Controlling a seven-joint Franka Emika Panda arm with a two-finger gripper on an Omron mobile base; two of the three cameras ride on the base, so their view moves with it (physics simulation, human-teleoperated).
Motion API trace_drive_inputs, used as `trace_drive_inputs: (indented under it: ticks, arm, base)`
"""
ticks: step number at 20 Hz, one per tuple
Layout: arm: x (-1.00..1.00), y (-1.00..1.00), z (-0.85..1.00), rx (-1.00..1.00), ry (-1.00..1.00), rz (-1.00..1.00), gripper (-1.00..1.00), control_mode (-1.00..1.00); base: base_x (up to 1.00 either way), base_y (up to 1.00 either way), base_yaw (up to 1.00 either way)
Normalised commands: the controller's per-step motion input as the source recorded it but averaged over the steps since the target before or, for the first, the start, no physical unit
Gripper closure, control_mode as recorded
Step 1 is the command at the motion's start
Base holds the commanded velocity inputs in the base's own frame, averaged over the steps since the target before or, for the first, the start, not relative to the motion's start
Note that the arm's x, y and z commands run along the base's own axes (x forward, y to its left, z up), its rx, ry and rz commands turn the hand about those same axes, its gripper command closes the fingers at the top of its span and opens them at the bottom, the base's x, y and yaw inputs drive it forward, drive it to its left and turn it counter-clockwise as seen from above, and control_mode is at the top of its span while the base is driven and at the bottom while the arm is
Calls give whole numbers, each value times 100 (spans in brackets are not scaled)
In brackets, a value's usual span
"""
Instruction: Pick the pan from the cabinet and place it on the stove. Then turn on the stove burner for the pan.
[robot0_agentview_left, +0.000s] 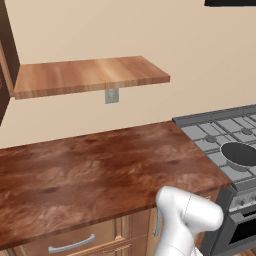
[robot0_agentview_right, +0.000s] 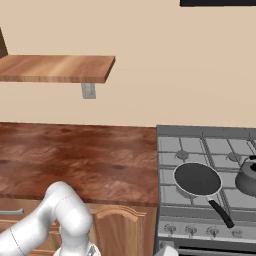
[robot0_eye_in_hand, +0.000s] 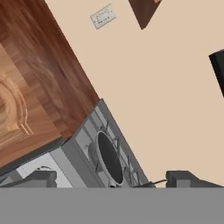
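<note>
Frying pan (robot0_agentview_right: 197, 179) already on the stove (robot0_agentview_right: 210, 150) front-left burner; gripper (robot0_eye_in_hand: 109, 178) fingers spread, empty; burner knob left to turn.

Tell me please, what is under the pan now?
The pan sits on the stove, on the dark grates of the front left burner. The burner itself is covered by the pan, so it cannot be seen.

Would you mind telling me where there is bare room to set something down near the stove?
The wooden counter left of the stove is bare from the wall to its front edge, and so is the shelf above it. The stove is crowded: the pan sits front left, a kettle beside it.
</note>
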Motion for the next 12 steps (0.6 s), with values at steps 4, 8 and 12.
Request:
trace_drive_inputs:
  ticks: [4,8,12]
  arm:
    - [2,0,0,0,0,0,-100,-100]
    - [10,-9,0,1,0,0,-100,-100]
    - [17,-11,0,0,0,0,-100,-100]
  base:
    - [0,0,0]
    - [0,0,0]
    - [0,0,0]
